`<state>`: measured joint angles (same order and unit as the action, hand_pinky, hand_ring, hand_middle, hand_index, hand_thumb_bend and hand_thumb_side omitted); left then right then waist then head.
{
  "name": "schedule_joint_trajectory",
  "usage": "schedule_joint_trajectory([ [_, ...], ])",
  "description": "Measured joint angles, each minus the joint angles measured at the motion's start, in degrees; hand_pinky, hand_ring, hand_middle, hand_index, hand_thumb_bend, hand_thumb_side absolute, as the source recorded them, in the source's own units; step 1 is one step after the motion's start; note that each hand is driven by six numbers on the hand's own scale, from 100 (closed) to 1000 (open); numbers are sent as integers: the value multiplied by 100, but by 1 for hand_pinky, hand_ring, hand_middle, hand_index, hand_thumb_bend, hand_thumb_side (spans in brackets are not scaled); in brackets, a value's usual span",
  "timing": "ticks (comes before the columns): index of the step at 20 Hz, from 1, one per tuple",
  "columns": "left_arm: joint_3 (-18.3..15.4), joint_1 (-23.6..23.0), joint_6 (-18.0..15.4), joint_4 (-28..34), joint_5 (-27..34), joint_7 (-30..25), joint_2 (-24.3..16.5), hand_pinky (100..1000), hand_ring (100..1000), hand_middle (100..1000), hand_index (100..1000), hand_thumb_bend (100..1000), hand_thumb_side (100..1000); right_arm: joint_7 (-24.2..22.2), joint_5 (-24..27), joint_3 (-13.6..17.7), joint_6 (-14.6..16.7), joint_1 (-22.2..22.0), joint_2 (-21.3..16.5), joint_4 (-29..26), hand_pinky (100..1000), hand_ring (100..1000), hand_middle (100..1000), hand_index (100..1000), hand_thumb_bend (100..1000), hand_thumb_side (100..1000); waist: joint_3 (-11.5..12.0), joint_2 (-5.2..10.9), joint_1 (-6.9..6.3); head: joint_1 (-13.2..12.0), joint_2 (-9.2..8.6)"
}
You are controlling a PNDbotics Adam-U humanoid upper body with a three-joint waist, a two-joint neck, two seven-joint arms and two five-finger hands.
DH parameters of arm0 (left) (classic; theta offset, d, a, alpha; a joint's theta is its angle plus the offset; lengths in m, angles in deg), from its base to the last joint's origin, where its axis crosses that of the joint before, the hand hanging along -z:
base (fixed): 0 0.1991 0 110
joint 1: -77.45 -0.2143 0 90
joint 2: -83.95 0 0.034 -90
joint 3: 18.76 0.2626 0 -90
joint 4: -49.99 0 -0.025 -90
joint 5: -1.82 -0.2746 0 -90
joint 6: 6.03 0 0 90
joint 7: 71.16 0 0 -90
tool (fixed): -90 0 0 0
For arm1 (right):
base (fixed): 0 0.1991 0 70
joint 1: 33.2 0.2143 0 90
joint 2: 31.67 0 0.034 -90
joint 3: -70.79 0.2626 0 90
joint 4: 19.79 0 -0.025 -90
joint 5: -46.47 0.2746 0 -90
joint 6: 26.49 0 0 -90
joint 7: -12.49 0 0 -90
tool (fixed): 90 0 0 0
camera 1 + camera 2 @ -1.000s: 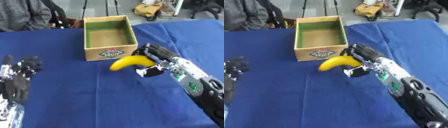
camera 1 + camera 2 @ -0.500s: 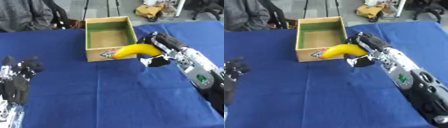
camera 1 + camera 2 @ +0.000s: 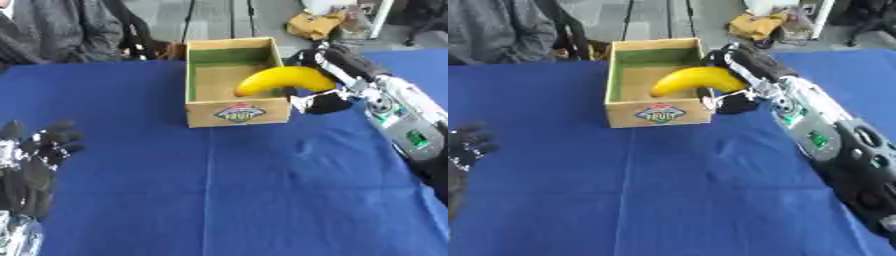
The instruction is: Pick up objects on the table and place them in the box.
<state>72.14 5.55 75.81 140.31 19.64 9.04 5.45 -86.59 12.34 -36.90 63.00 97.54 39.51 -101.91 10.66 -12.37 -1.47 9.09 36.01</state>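
Observation:
A yellow banana [image 3: 284,80] hangs over the right wall of the open cardboard box [image 3: 236,113], its tip pointing into the green-lined inside. My right hand [image 3: 325,75] is shut on the banana's right end, just outside the box's right side. At the lower left my left hand [image 3: 33,165] is held open above the blue table, fingers level and pointing right, far from the box.
The blue cloth table [image 3: 245,190] stretches from the box to the near edge. A person in grey [image 3: 61,30] sits behind the far left edge. Beyond the table there are floor clutter and a brown bag [image 3: 319,25].
My right hand has carried the banana up and away from the table in front of the box to over the box's right wall. The left hand has stayed put.

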Motion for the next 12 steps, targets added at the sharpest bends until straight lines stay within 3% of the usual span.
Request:
schedule_joint_trajectory([
  [5,116,118,29,30,19,-117,0,711,719,719,544,336,948,146,14,115,-28,113,-109,395,581,487,426,544,100,301,421,-96,86,220,-186],
  [8,174,179,41,42,28,-179,0,711,719,719,544,335,949,225,17,180,-24,113,-181,571,584,490,429,546,100,307,789,-165,149,368,-307],
  [12,231,239,51,45,31,-235,0,711,719,719,543,335,950,315,39,266,-17,104,-296,708,591,498,438,554,100,326,946,-229,165,501,-442],
])
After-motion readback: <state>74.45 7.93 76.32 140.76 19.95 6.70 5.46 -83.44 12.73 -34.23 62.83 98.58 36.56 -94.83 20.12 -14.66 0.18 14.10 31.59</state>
